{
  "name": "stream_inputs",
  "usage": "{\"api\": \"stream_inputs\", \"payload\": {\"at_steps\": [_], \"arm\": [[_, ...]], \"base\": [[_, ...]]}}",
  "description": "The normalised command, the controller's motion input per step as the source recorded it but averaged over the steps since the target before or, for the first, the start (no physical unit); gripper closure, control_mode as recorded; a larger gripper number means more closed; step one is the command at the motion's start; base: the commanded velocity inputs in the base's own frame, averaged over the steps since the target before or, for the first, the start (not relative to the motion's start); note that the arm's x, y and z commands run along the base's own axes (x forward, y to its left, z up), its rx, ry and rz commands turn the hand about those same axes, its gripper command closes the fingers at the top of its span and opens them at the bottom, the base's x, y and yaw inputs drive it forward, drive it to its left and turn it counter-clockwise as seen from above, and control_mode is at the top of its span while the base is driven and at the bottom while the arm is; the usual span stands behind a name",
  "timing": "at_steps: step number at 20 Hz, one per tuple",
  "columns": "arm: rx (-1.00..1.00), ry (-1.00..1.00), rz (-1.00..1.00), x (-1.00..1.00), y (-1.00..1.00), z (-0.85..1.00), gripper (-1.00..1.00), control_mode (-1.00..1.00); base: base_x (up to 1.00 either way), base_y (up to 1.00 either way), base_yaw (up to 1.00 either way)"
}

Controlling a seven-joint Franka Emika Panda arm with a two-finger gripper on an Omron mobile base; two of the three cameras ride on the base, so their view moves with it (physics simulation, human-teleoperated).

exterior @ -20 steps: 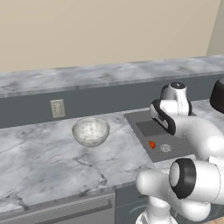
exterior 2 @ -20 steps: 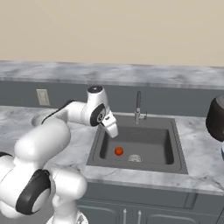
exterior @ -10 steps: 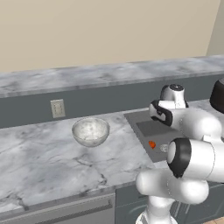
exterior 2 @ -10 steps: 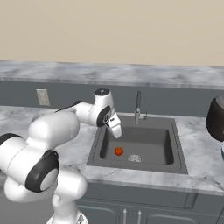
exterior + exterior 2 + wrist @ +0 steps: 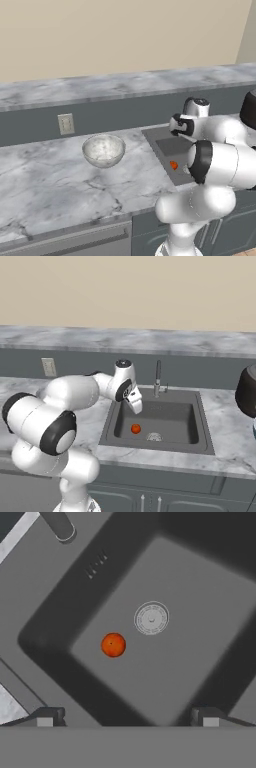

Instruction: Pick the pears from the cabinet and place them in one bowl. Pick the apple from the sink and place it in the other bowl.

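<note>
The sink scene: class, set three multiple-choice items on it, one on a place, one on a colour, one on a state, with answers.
1. Where does the apple lie?
A. on the sink floor
B. in the clear bowl
C. on the counter

2. What colour is the apple?
A. green
B. red-orange
C. yellow

3. How do the gripper jaws stand?
A. shut on the apple
B. shut, empty
C. open, above the sink

Answers: 1 A, it rests beside the drain. 2 B, plain in the hand view. 3 C, tips wide apart, nothing between.

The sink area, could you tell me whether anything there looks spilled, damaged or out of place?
Only the apple stands out: it lies on the floor of the sink, beside the drain. Nothing looks spilled or damaged. The open pincer hangs above the basin.
</note>
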Motion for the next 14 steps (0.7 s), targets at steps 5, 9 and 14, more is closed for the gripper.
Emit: {"api": "stream_inputs", "payload": {"at_steps": [5, 9, 14], "arm": [[0.00, 0.00, -0.03, 0.31, -0.07, -0.22, -1.00, -1.00], [0.00, 0.00, -0.02, 0.31, -0.05, -0.25, -1.00, -1.00], [0.00, 0.00, 0.00, 0.29, -0.08, -0.24, -1.00, -1.00]], "base": [[0.00, 0.00, 0.00], [0.00, 0.00, 0.00], [0.00, 0.00, 0.00]]}}
